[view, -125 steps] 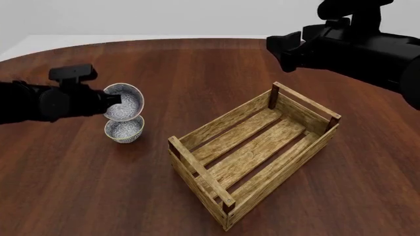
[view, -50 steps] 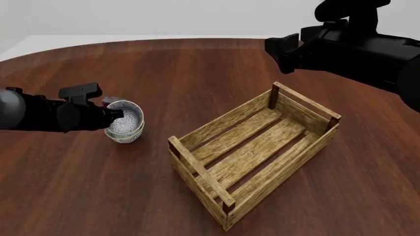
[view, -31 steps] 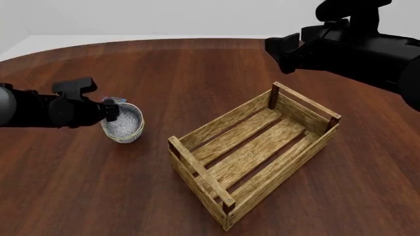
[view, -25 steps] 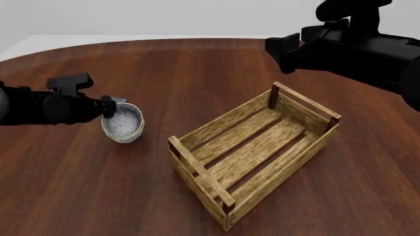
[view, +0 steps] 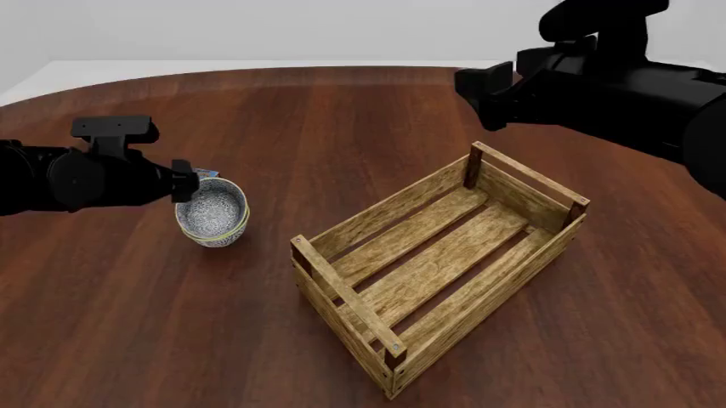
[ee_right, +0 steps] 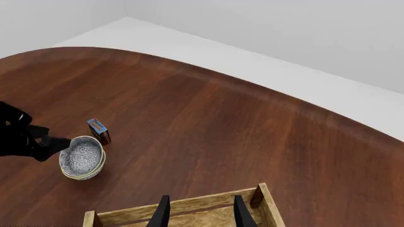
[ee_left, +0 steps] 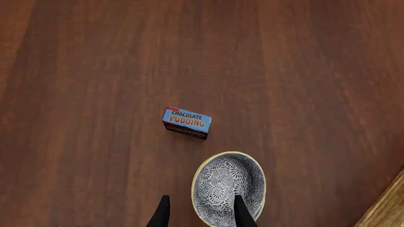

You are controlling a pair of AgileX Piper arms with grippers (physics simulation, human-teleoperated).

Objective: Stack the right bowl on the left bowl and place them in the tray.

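Observation:
Two grey-patterned bowls with yellow rims sit nested on the table, left of centre in the front view (view: 212,213); the stack also shows in the left wrist view (ee_left: 227,187) and the right wrist view (ee_right: 82,158). My left gripper (view: 184,182) is open and empty, just left of and slightly above the stack; in its own view (ee_left: 202,215) the near rim lies between its fingers. The tray (view: 445,263), a light-wood slatted crate, stands empty to the right of the bowls; its far rail shows in the right wrist view (ee_right: 183,206). My right gripper (view: 481,92) is open and empty, high above the table behind the tray, and also shows in its own view (ee_right: 202,215).
A small red-blue chocolate pudding box (ee_left: 187,122) lies just behind the bowls, partly hidden by my left gripper in the front view (view: 204,172), and it shows in the right wrist view (ee_right: 98,128). The brown table's rounded far edge (ee_right: 265,90) curves behind.
My left gripper lowered the upper bowl into the lower one, let go of it, and drew back left and upward. The right arm barely moved.

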